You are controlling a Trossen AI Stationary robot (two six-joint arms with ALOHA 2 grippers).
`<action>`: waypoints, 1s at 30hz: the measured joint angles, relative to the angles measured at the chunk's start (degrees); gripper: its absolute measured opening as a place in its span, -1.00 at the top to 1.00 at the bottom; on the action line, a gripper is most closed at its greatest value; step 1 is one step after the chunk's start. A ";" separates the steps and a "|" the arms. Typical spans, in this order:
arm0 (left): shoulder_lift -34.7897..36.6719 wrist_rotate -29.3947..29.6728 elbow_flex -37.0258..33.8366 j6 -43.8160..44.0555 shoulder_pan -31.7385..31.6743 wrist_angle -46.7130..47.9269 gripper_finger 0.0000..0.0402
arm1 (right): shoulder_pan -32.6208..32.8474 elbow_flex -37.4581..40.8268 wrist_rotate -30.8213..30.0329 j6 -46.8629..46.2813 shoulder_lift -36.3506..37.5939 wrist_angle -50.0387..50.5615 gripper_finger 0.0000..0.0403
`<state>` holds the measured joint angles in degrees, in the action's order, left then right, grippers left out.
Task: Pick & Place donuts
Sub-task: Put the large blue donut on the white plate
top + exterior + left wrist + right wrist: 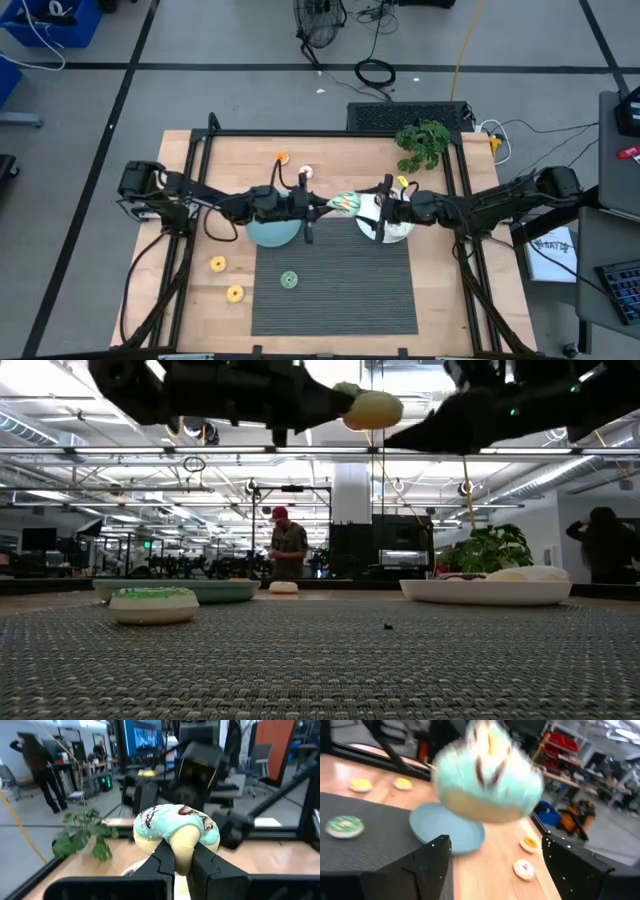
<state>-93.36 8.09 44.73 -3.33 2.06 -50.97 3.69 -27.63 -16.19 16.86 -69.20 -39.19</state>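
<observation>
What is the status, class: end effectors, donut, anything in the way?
Left end effector shut on mint donut, held aloft between the plates. Right end effector open, facing it. Nothing seen between them.

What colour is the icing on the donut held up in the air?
Mint with chocolate drizzle on the held donut; left wrist view shows it best.

- Wooden table (440, 300) w/ dark ribbed mat (340, 290) in middle.
- Teal plate (270, 233) & white plate (385, 230) at mat's far edge.
- Green donut (289, 280) on mat.
- 2 yellow donuts (218, 264) on wood, left of mat.
- Orange donut (282, 157), white donut (305, 172) & plant (425, 143) at far side.
</observation>
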 joint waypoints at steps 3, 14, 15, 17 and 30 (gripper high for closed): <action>-0.22 -0.31 -0.06 -0.68 -1.27 0.23 0.90 | -2.34 0.28 2.72 -2.09 -0.05 -0.61 -0.50; -0.17 -5.28 -0.04 -0.35 -4.68 0.95 0.90 | -4.78 0.32 10.30 -5.24 -0.05 -6.44 -0.51; -0.16 -5.36 -0.04 0.03 -4.72 0.86 0.90 | -4.92 0.32 10.39 -5.27 -0.05 -6.44 -0.51; -0.16 -5.10 -0.04 0.50 -4.69 0.91 0.90 | -5.29 0.32 10.37 -5.27 -0.05 -6.44 -0.51; -0.18 -6.46 -0.04 2.16 -4.56 1.54 0.87 | -6.85 0.32 11.49 -3.74 -2.95 -10.28 -0.46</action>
<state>-93.54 1.63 44.69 -1.17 -2.50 -49.43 -3.16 -27.31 -4.70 13.13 -72.15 -49.47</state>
